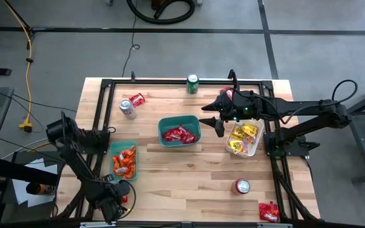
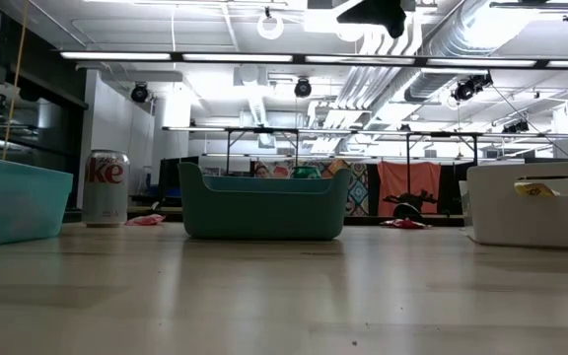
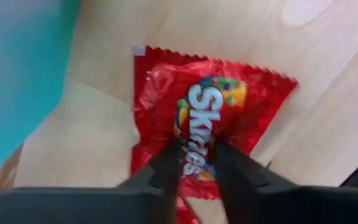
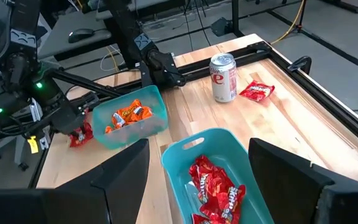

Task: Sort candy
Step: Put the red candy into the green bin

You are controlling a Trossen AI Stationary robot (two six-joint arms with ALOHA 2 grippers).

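- Pickup of a red candy packet (image 3: 210,118) is the step in hand; it lies flat on the bench (image 1: 189,171) at about 7 o'clock, just beside the teal bin (image 1: 124,159) holding orange packets.
- Left claw (image 3: 194,158) has its fingers narrowed to a slim gap, tips pressing the wrapper; whether it is truly pinched I cannot tell.
- Next, by my judgement: finish the pinch, lift, carry it to the middle bin (image 1: 179,131) of red packets.
- Right claw (image 4: 197,155) hangs wide open above that bin, holding nothing.
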